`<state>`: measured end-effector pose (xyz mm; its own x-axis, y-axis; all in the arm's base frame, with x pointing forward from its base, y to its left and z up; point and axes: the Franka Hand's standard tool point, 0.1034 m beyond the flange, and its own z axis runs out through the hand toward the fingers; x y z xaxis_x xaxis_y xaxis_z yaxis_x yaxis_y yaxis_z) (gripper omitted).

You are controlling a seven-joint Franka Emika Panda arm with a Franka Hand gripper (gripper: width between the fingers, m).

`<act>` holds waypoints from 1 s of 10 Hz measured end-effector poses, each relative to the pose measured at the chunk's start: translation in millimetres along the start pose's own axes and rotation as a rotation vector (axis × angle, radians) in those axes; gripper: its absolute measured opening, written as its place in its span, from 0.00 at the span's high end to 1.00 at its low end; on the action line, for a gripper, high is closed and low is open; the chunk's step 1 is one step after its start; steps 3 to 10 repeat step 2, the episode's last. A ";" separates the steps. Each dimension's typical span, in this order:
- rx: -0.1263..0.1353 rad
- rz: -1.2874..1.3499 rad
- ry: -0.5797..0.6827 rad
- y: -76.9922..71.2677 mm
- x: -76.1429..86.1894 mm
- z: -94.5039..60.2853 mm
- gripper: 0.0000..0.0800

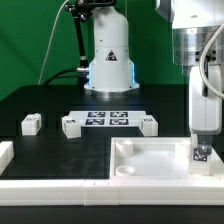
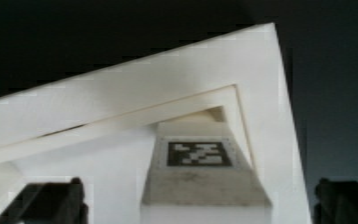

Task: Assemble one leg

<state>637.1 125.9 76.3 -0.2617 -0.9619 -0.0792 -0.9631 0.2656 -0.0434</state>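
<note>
One white leg (image 1: pixel 200 153) with a black-and-white tag stands upright in the corner of the large white tabletop (image 1: pixel 150 160) at the exterior view's right. My gripper (image 1: pixel 202 138) is right above it. In the wrist view the leg (image 2: pixel 201 160) sits between my two dark fingers (image 2: pixel 51 203), with a strip of white tabletop (image 2: pixel 158 90) showing on each side of it. The jaws stand open astride the leg and do not touch it. Whether the leg is seated in a socket is hidden.
Four more white legs lie on the black table: one at the exterior view's left (image 1: pixel 31 124), one beside it (image 1: pixel 70 126), two nearer the middle (image 1: pixel 149 125). The marker board (image 1: pixel 108 119) lies between them. A white wall (image 1: pixel 60 190) runs along the front edge.
</note>
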 end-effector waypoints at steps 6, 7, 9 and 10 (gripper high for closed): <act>0.000 -0.001 0.000 0.1 -0.1 0.1 0.19; 0.000 -0.001 0.000 0.1 -0.1 0.1 0.19; 0.000 -0.001 0.000 0.1 -0.1 0.1 0.19; 0.000 -0.001 0.000 0.1 -0.1 0.1 0.19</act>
